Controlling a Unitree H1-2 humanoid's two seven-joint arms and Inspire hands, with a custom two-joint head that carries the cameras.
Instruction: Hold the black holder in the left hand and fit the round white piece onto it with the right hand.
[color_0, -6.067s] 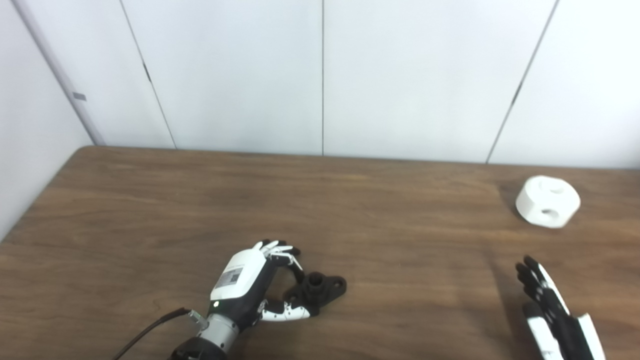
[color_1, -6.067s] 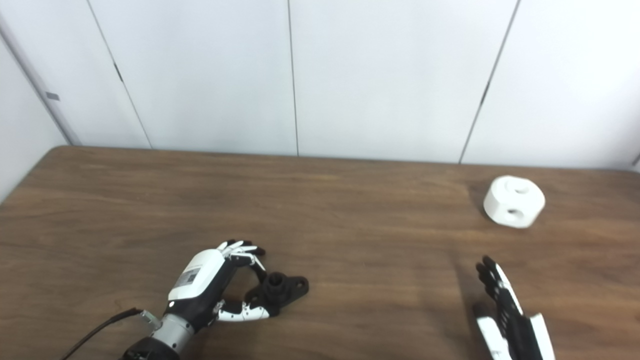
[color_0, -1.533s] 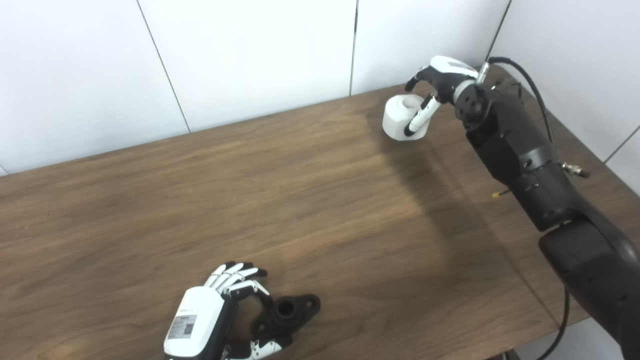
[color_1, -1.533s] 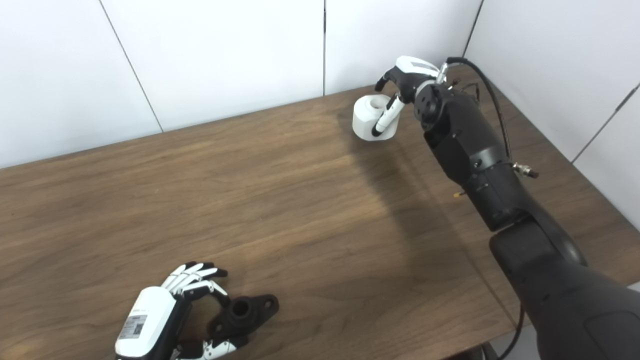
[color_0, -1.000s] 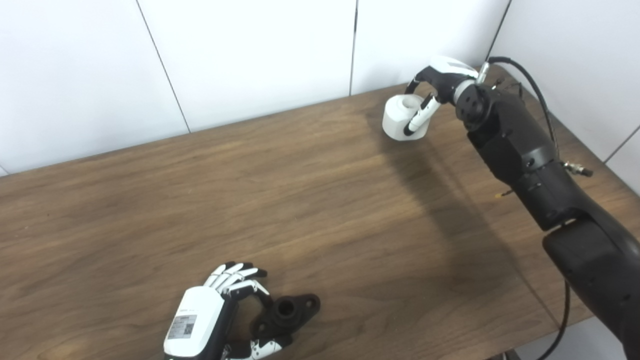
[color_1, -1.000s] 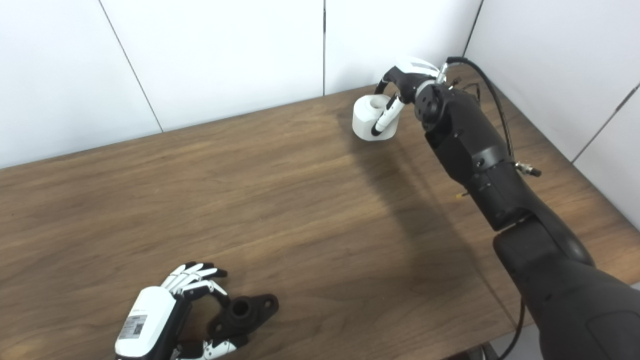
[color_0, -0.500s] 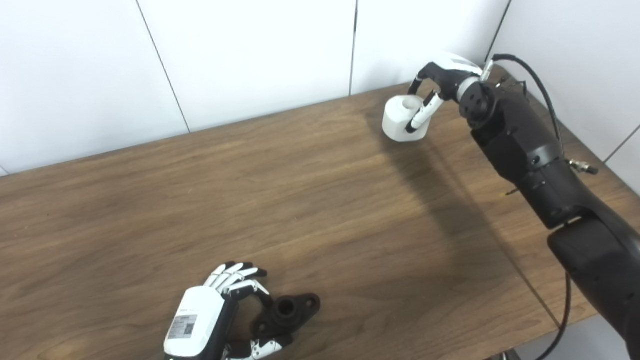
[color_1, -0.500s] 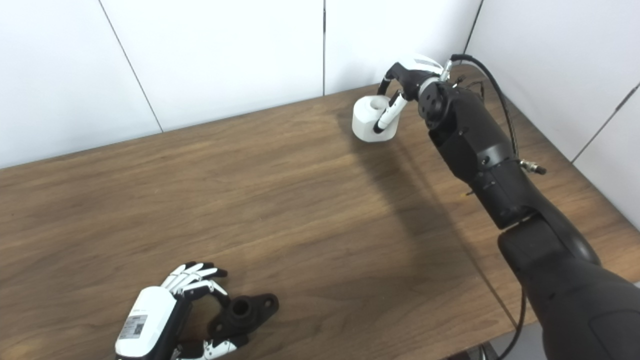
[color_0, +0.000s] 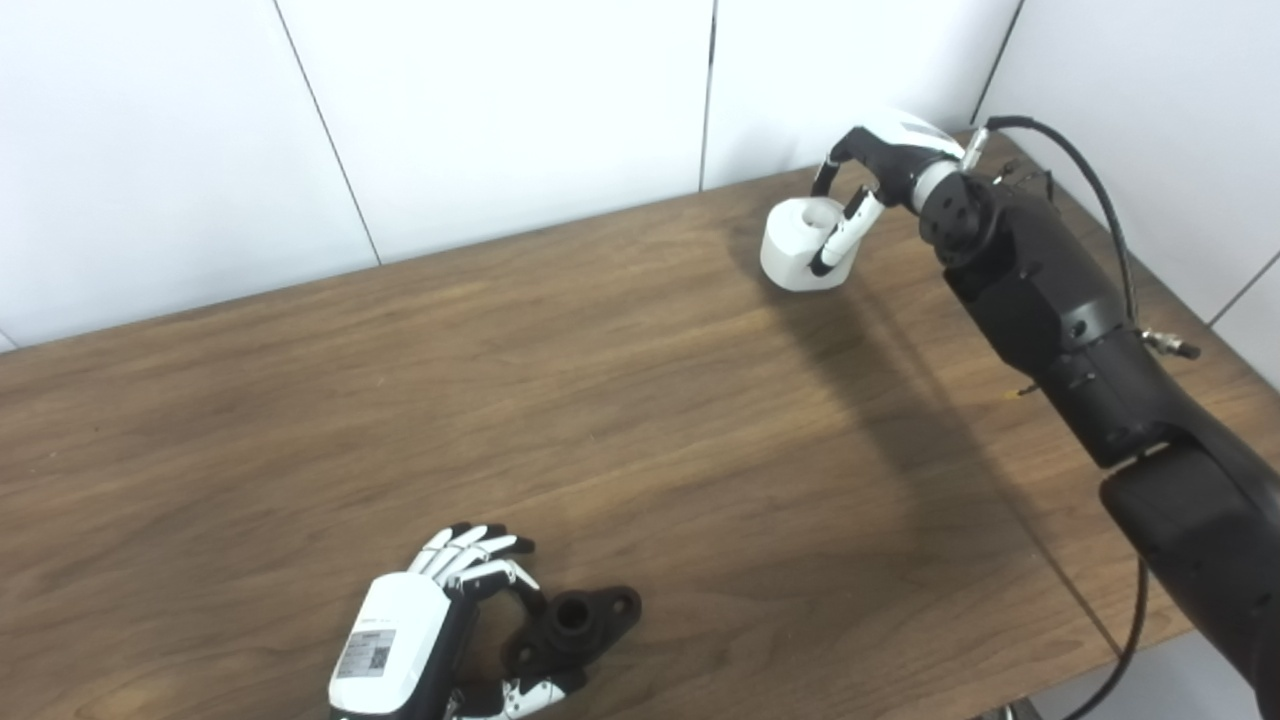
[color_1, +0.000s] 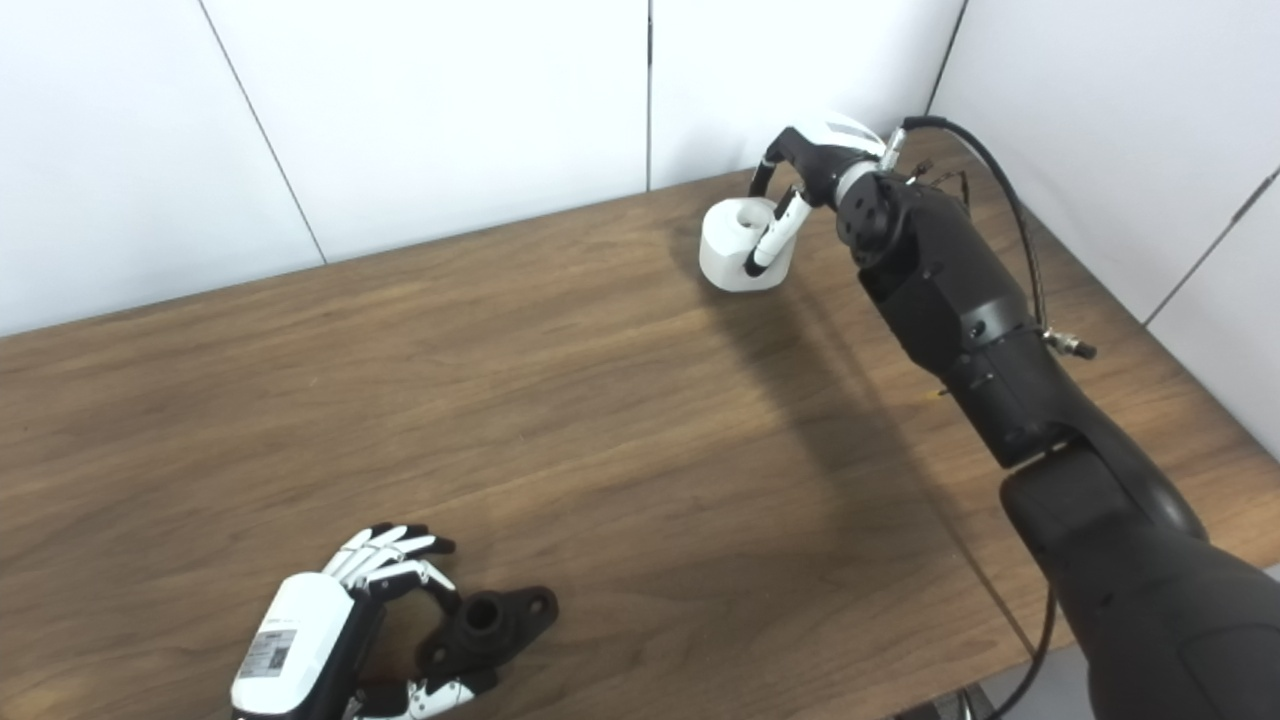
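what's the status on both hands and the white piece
Right hand shut on white piece, far right of table. Left hand curled around black holder, near edge. Bare table between them.

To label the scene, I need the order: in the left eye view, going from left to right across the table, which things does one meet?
Left robot hand → black plastic holder with a round socket → round white plastic piece → right robot hand.

left hand (color_0: 420, 640): curled, low | right hand (color_0: 880, 160): curled, arm outstretched
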